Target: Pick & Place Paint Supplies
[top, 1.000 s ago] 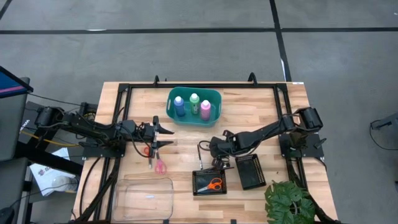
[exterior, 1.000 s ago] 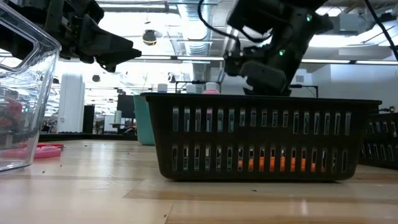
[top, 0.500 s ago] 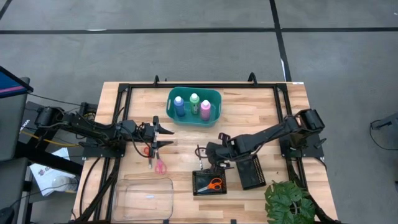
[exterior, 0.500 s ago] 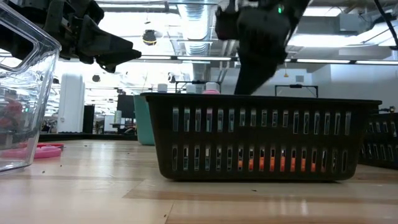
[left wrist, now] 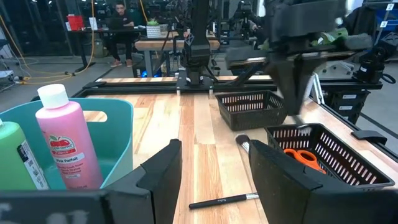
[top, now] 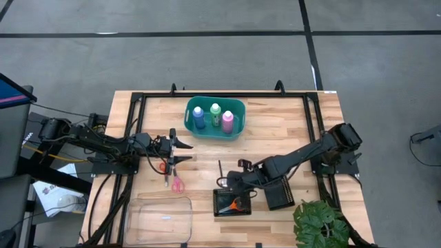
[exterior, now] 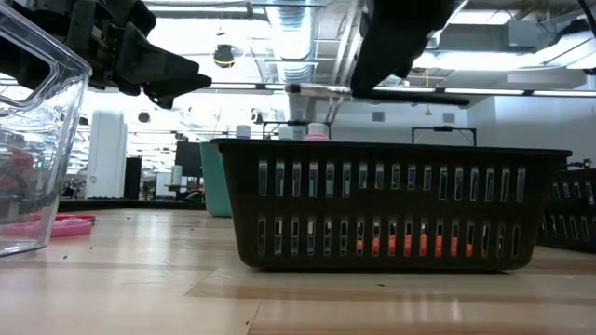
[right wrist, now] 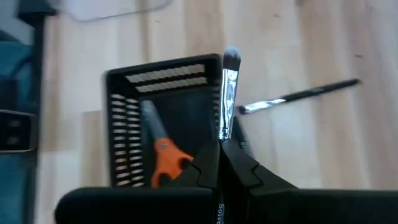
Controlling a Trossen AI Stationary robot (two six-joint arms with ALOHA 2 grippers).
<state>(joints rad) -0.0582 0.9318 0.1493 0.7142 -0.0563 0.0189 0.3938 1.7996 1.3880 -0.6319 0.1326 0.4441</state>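
Above the mesh tray (top: 220,204) holding orange scissors (right wrist: 165,155), the right gripper (right wrist: 222,151) is clamped on a brush (right wrist: 228,93). A second brush (right wrist: 298,96) lies on the table beside the tray. The left gripper (left wrist: 211,163) hovers, fingers apart, near the teal basket (top: 238,114).

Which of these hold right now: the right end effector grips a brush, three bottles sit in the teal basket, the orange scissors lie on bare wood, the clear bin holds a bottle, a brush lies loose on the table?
1. The right end effector is shut on a brush. True.
2. Three bottles stand in the teal basket. True.
3. The orange scissors lie on bare wood. False: they lie inside a black mesh tray.
4. The clear bin holds a bottle. False: no bottle shows in it.
5. A loose brush lies on the table. True.
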